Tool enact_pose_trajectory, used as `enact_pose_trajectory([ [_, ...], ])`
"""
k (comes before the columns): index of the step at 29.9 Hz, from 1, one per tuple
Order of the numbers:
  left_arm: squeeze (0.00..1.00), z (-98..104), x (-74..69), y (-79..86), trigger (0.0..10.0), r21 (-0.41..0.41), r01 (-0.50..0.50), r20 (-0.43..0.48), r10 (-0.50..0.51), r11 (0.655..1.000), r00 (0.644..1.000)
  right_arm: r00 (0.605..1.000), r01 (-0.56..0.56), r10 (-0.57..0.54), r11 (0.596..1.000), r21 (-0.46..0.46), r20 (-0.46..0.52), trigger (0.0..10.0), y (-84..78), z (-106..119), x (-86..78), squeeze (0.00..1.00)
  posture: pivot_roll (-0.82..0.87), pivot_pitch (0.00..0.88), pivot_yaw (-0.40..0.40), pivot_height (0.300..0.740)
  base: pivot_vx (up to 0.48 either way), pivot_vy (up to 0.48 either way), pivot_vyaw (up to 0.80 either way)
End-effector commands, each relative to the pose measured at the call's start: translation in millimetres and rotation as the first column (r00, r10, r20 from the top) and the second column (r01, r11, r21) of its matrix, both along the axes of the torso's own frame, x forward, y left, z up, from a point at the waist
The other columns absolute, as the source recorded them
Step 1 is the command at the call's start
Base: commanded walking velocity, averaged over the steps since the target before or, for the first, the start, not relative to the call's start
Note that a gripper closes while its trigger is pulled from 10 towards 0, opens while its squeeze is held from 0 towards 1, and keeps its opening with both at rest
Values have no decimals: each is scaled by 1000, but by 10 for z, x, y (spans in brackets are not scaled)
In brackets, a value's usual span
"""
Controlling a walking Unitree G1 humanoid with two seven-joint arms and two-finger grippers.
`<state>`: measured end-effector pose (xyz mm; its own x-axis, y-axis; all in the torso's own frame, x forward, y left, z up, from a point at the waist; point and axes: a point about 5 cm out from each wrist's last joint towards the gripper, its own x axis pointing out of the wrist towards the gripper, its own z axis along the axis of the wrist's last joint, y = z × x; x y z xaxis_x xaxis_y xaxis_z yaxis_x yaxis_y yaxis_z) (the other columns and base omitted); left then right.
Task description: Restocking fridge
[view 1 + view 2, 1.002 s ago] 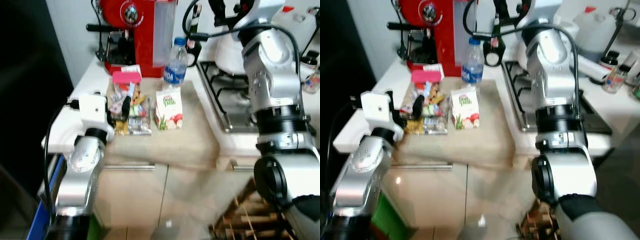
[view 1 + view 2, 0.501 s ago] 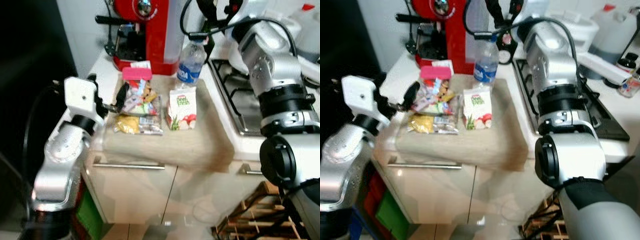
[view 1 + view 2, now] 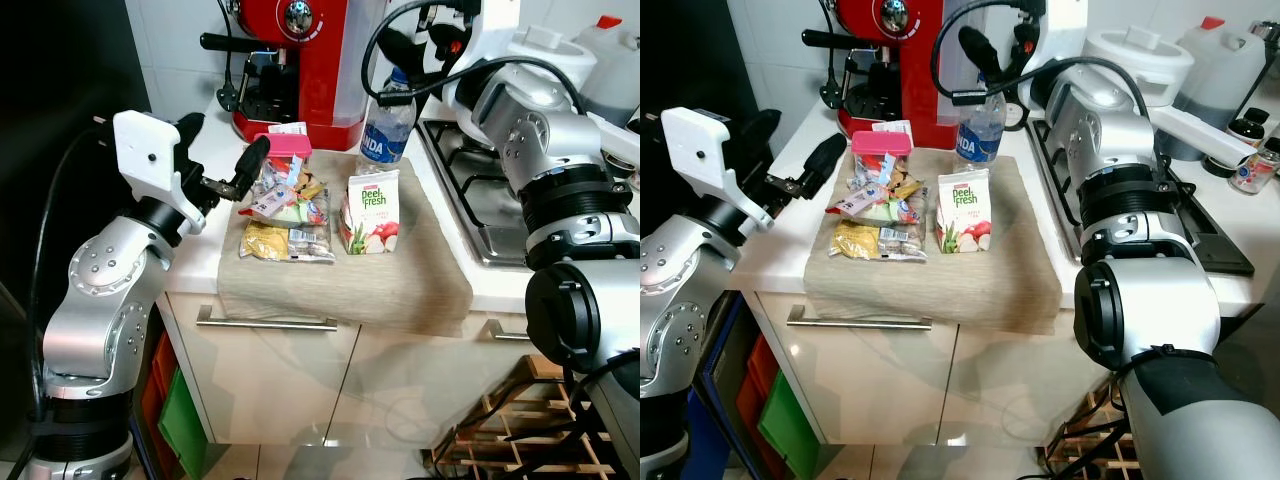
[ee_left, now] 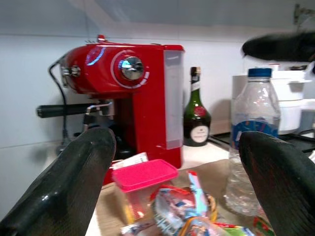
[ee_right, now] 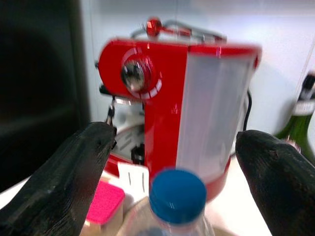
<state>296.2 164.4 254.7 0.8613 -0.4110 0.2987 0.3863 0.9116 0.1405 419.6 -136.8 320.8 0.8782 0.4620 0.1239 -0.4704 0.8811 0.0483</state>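
Observation:
A clear water bottle [image 3: 383,128] with a blue cap [image 5: 177,196] stands at the back of a beige cloth [image 3: 410,290] on the counter. In front of it stands a juice carton [image 3: 371,210]. Left of the carton lie a bag of snacks [image 3: 288,215] and a pink-lidded tub [image 3: 282,150]. My right gripper [image 3: 1000,45] hovers open just above the bottle's cap, its fingers wide apart. My left gripper [image 3: 222,150] is open above the counter, left of the pink-lidded tub [image 4: 145,176], holding nothing.
A red espresso machine [image 3: 300,60] stands behind the items, with a wine bottle [image 4: 197,118] beside it. A gas hob [image 3: 480,200] and a white pot [image 3: 1140,60] lie to the right. A dark tall surface [image 3: 50,80] is on the left. Cupboard handle [image 3: 265,322] sits below.
The camera has shifted and the picture has sharpened. My left arm has risen from the counter's edge, bringing its gripper higher than the pink-lidded tub. My right gripper has come down towards the bottle.

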Motion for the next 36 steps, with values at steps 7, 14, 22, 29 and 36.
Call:
enact_pose_trajectory([
  [7, 0, 11, -8, -83, 10000, -13, 37, -13, -37, 999, 999, 997, 19, -19, 1000, -6, -76, 10000, -66, -165, 28, 0, -8, 0, -63, 740, 0, 0, 0],
  [14, 0, -9, -3, -99, 10000, -14, 39, -20, -39, 999, 999, 993, 66, -65, 998, 3, -94, 0, -104, -211, 47, 0, -7, 0, -64, 740, 0, 0, 0],
  [22, 0, -54, 8, -92, 10000, -4, 25, -32, -25, 1000, 999, 993, 62, -59, 998, 25, -100, 0, -103, -232, 48, 0, -4, 0, -62, 740, 0, 0, 0],
  [29, 0, -118, 35, -64, 10000, 23, -4, -69, 5, 1000, 998, 994, 48, -44, 998, 38, -101, 0, -97, -245, 47, 0, -2, 0, -64, 740, 0, 0, 0],
  [36, 0, -158, 40, -67, 10000, 17, -27, -76, 28, 999, 997, 998, 61, -61, 998, -12, -11, 0, -47, -196, 46, 0, -5, 0, -64, 740, 0, 0, 0],
])
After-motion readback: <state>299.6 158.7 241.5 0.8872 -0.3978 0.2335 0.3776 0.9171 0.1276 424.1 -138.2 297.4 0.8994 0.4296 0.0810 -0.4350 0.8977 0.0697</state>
